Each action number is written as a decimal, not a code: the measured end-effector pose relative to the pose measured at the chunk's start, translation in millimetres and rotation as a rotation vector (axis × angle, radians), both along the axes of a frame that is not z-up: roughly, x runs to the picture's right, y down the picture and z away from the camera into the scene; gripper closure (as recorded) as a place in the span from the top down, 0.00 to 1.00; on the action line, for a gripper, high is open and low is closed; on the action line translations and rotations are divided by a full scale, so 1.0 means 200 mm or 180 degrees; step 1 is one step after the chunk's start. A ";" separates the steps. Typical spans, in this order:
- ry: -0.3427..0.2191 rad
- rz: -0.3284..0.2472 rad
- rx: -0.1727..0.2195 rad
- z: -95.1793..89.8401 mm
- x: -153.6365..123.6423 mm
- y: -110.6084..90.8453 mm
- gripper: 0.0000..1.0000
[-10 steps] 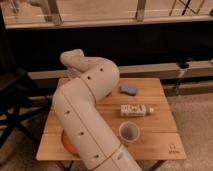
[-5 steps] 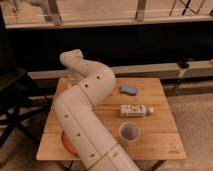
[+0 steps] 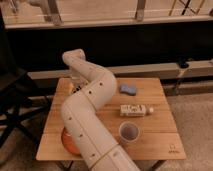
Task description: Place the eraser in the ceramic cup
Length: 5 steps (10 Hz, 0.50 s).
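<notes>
The eraser [image 3: 127,90] is a small blue-grey block lying on the far right part of the wooden table [image 3: 160,145]. The ceramic cup [image 3: 129,132] is a small pale round cup standing upright near the table's front edge, right of my arm. My white arm [image 3: 87,115] rises from the bottom of the view, bends at the far left and points down. The gripper [image 3: 75,89] hangs over the table's far left part, mostly hidden behind the arm, well left of the eraser and away from the cup.
A white bottle [image 3: 135,110] lies on its side between the eraser and the cup. An orange dish [image 3: 67,142] sits at the front left, half hidden by my arm. A dark chair [image 3: 15,105] stands left of the table; a low ledge and wall run behind it.
The arm has shifted slightly, its upper bend moving a little to the right. The eraser, bottle and cup have not moved.
</notes>
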State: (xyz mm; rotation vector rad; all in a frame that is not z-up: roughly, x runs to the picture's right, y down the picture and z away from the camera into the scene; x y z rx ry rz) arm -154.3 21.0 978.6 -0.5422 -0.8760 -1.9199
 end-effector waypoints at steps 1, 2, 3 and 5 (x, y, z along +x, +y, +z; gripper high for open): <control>-0.0003 -0.0005 0.0001 0.00 -0.01 0.00 0.80; -0.0004 -0.0002 -0.0002 0.00 -0.01 0.00 0.80; -0.0002 -0.0001 -0.0001 0.00 0.00 0.00 0.80; -0.0001 0.0001 -0.0001 0.00 0.00 0.00 0.80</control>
